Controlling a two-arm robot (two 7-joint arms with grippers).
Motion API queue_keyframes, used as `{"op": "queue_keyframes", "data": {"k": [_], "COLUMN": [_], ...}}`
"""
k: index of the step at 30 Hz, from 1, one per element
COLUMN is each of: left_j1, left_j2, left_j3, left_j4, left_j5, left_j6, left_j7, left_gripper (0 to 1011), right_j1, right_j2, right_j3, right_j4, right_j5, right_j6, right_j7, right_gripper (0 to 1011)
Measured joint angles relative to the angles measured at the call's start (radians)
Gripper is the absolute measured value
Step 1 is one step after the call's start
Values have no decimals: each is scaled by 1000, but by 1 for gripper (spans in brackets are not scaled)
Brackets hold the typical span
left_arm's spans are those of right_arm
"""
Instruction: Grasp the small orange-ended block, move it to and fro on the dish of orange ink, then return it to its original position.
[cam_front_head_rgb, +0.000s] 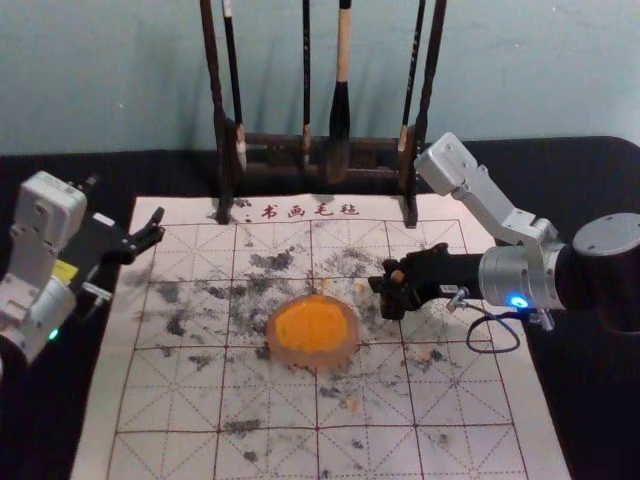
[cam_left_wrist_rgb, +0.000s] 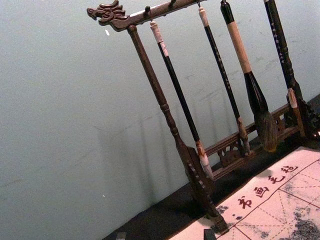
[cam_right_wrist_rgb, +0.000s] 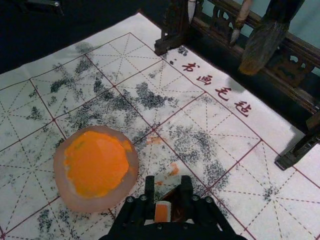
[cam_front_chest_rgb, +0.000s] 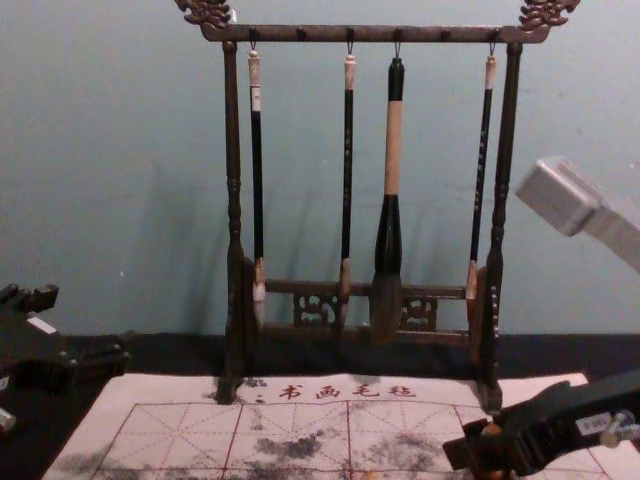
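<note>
Right of the ink dish, my right gripper (cam_front_head_rgb: 388, 290) is low over the mat, opening around the small orange-ended block (cam_front_head_rgb: 397, 277). In the right wrist view the block (cam_right_wrist_rgb: 162, 212) shows its orange face between the fingers of my right gripper (cam_right_wrist_rgb: 168, 186); whether its base touches the mat is hidden. The round dish of orange ink (cam_front_head_rgb: 312, 330) lies mid-mat, apart from the gripper; in the right wrist view the dish (cam_right_wrist_rgb: 97, 167) is beside the fingers. Parked at the mat's left edge is my left gripper (cam_front_head_rgb: 140, 240), open and empty.
A dark wooden rack (cam_front_head_rgb: 280, 143) stands behind the mat, with several brushes hanging from it; the thick brush (cam_front_chest_rgb: 388, 240) hangs lowest. The gridded mat (cam_front_head_rgb: 200, 400) has black smudges and a few orange marks. A dark cable (cam_front_head_rgb: 495, 350) loops beneath the right wrist.
</note>
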Motion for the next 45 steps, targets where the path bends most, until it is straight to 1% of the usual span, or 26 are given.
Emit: {"op": "queue_keyframes", "data": {"k": [2,4,5,7,8,9,11,12,13,14,15,16,19,22,24,29,33,34,36,37,39,40,42,43,44,45], "left_j1": [0,0,0,0,0,0,0,0,0,0,0,0,0,0,0,0,0,0,0,0,0,0,0,0,0,0], "left_j2": [0,0,0,0,0,0,0,0,0,0,0,0,0,0,0,0,0,0,0,0,0,0,0,0,0,0], "left_j3": [0,0,0,0,0,0,0,0,0,0,0,0,0,0,0,0,0,0,0,0,0,0,0,0,0,0], "left_j4": [0,0,0,0,0,0,0,0,0,0,0,0,0,0,0,0,0,0,0,0,0,0,0,0,0,0], "left_j5": [0,0,0,0,0,0,0,0,0,0,0,0,0,0,0,0,0,0,0,0,0,0,0,0,0,0], "left_j6": [0,0,0,0,0,0,0,0,0,0,0,0,0,0,0,0,0,0,0,0,0,0,0,0,0,0], "left_j7": [0,0,0,0,0,0,0,0,0,0,0,0,0,0,0,0,0,0,0,0,0,0,0,0,0,0], "left_gripper": [1001,1001,1001,1001,1001,1001,1001,1001,1001,1001,1001,1001,1001,1001,1001,1001,1001,1001,1001,1001,1001,1001,1001,1001,1001,1001], "right_j1": [0,0,0,0,0,0,0,0,0,0,0,0,0,0,0,-5,-25,-39,-55,-73,-98,-125,-154,-184,-184,-219], "right_j2": [0,0,0,0,0,0,0,0,0,0,0,0,0,0,0,0,5,8,12,16,21,27,31,34,34,35], "right_j3": [0,0,0,0,0,0,0,0,0,0,0,0,0,0,0,8,37,56,77,100,126,151,173,191,191,207], "right_j4": [0,0,0,1,1,1,1,1,1,1,1,1,1,1,1,-7,-43,-63,-84,-108,-133,-156,-174,-188,-188,-195], "right_j5": [0,0,1,1,1,1,1,1,1,1,1,2,2,2,2,2,4,5,7,10,10,8,-2,-21,-21,-48], "right_j6": [0,0,0,0,0,0,0,0,0,0,0,0,-1,-1,-1,-11,-44,-65,-88,-115,-145,-178,-210,-256,-256,-311], "right_j7": [0,0,0,0,0,0,0,0,0,0,0,0,0,0,0,-2,-22,-38,-54,-74,-96,-120,-149,-185,-185,-223], "right_gripper": [354,394,451,494,553,565,651,651,693,706,750,760,877,934,998,1002,1002,1002,1002,1002,1002,1002,1002,1002,1002,1002]}}
